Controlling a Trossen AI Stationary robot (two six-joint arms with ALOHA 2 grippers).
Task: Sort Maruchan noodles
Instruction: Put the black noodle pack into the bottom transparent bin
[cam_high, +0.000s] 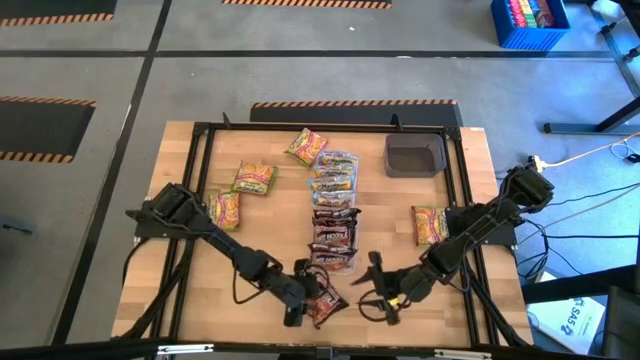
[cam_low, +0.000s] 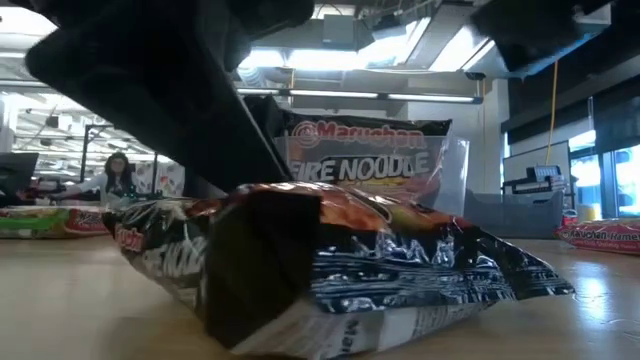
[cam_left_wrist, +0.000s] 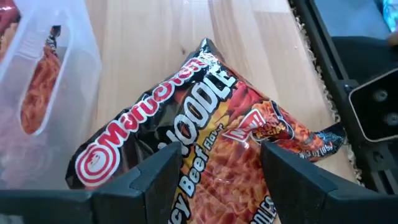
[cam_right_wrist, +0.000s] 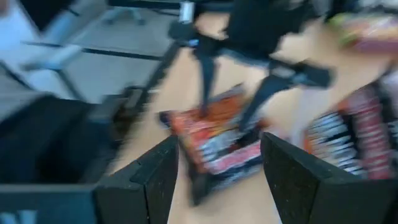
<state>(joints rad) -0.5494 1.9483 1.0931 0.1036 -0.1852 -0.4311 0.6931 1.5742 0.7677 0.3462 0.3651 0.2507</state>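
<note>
**Left gripper over a Maruchan Fire Noodle packet at six o'clock**

You can read "Maruchan", "NOODLE" and "…cy Beef Flavor" on the dark packet (cam_left_wrist: 205, 124) under your left gripper (cam_left_wrist: 217, 165); a second dark packet (cam_low: 365, 160) standing behind it in the low view reads "Maruchan FIRE NOODLE". The packet under your left gripper is black with white lettering, a red logo and red-orange noodle art, crinkly and slightly puffed. It lies on the table's (cam_high: 270, 215) near edge at six o'clock (cam_high: 322, 303).

Your left gripper's fingers are set wide over it, with wrapper showing beyond both; whether they pinch it firmly you cannot tell. Your right gripper (cam_high: 375, 290) sits just beside it toward three o'clock, fingers spread and holding nothing.

A column of packets (cam_high: 334, 212) runs up the centre, pale ones above dark ones. Yellow-green packets (cam_high: 254, 178) lie toward ten o'clock, another (cam_high: 430, 224) at three o'clock.

The grey tray (cam_high: 414, 155) at one o'clock looks empty. A clear tub (cam_left_wrist: 43, 93) beside the packet under your left gripper shows red-orange contents through its wall.
</note>
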